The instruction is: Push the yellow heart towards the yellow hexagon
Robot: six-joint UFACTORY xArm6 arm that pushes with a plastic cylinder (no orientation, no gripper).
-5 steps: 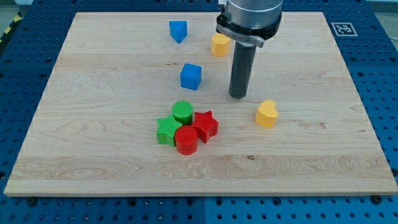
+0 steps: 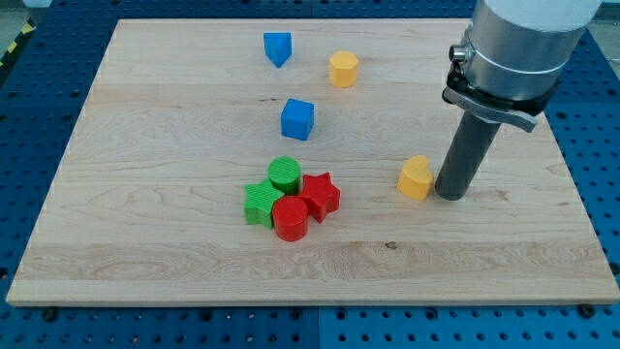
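My tip (image 2: 450,195) sits just right of the yellow plastic heart (image 2: 415,178), apparently placed to shove it up-left across the wooden bench (image 2: 145,242) towards the yellow hexagon (image 2: 343,69); no fingers exist.

A wooden counter (image 2: 145,242) lies on a blue pegboard (image 2: 591,145). Far on the counter, left of centre, sits a blue block (image 2: 277,47) of unclear shape. Nearer, well apart from it, is a blue cube (image 2: 297,119). Nearer still, four blocks huddle touching: a green cylinder (image 2: 284,174) at the far side, a green star (image 2: 262,204) left, a red star (image 2: 321,195) right, a red cylinder (image 2: 290,219) nearest.
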